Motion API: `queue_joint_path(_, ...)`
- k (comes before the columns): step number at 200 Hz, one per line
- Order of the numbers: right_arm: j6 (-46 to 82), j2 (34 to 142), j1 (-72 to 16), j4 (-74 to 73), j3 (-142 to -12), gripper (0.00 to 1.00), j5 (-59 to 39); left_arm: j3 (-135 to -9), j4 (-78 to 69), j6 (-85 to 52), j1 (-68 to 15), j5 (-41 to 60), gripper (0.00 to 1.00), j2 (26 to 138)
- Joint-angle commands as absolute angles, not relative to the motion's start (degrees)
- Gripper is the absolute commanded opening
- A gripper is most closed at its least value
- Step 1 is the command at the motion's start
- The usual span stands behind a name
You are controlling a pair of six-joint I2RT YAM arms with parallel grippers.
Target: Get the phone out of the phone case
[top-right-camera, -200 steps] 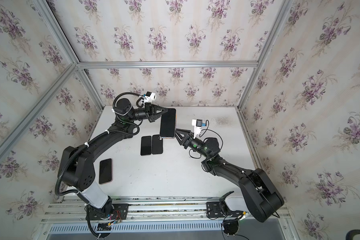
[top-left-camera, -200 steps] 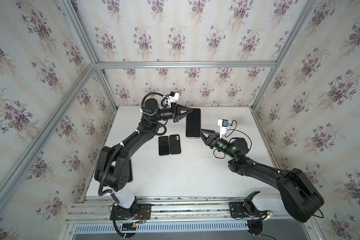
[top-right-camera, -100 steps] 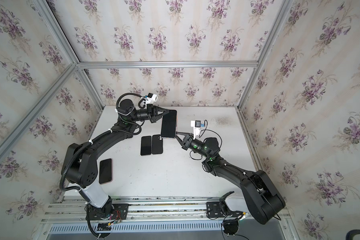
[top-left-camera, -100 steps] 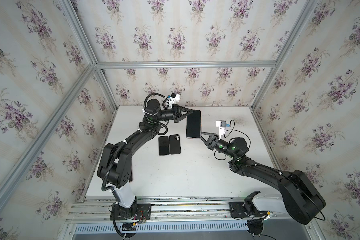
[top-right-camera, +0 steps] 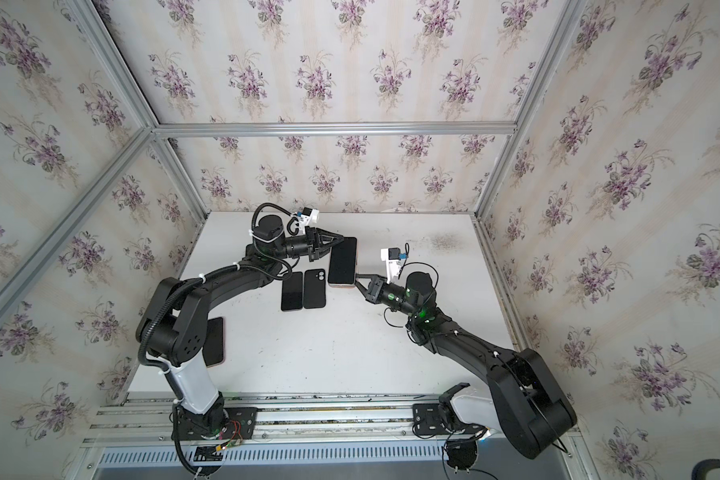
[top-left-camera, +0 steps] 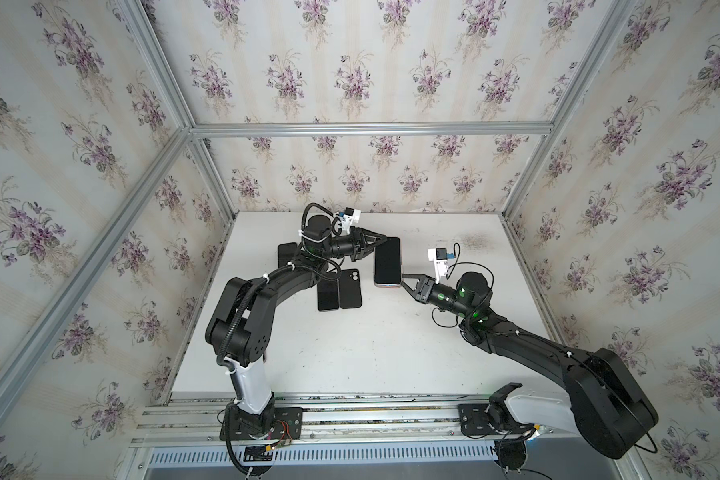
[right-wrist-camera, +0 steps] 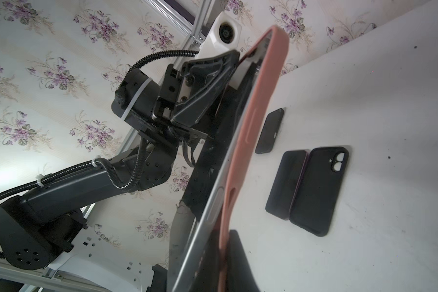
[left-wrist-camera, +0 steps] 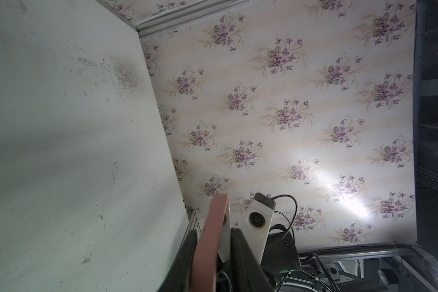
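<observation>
My R gripper (top-left-camera: 403, 277) just clamped near end of phone (top-left-camera: 387, 259), pink case (right-wrist-camera: 253, 121) still partly on, aloft. L gripper (top-left-camera: 384, 239) at far end started easing; couldn't tell if let go. Peel already begun.

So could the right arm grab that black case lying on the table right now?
Probably not yet. The right hand is shut on the pink-cased phone, held aloft. The black case lies uncovered nearby, so it looks reachable once that hand lets go.

A robot-lab test cell: aluminium frame (top-left-camera: 371, 129) across the upper middle, floral wallpaper panels (top-left-camera: 350, 62) on every side, white tabletop (top-left-camera: 371, 353) at centre, mounting rail (top-left-camera: 371, 409) along the bottom.
</observation>
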State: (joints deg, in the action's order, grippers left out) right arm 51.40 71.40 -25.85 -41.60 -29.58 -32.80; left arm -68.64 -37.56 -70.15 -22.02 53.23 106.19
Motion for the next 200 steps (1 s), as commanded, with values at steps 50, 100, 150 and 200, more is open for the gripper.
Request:
queue_joint_path(50, 51.98, 74.05, -22.21, -34.77, -30.71, 0.0, -36.21, -66.97, -29.65, -62.06, -23.03, 45.55, 0.81, 108.89)
queue_joint_path(100, 53.79, 80.12, -20.11, -35.15, -31.75, 0.0, -39.75, -73.15, -7.68, -45.96, -23.72, 38.01, 0.93, 105.03)
queue_joint_path(150, 55.05, 85.09, -19.2, -35.3, -32.84, 0.0, -42.29, -78.79, 15.73, -24.18, -28.48, 27.66, 0.95, 101.0)
queue_joint_path(200, 56.31, 88.07, -18.49, -35.91, -33.88, 0.0, -44.97, -78.97, 25.8, -8.18, -37.44, 13.85, 0.95, 98.38)
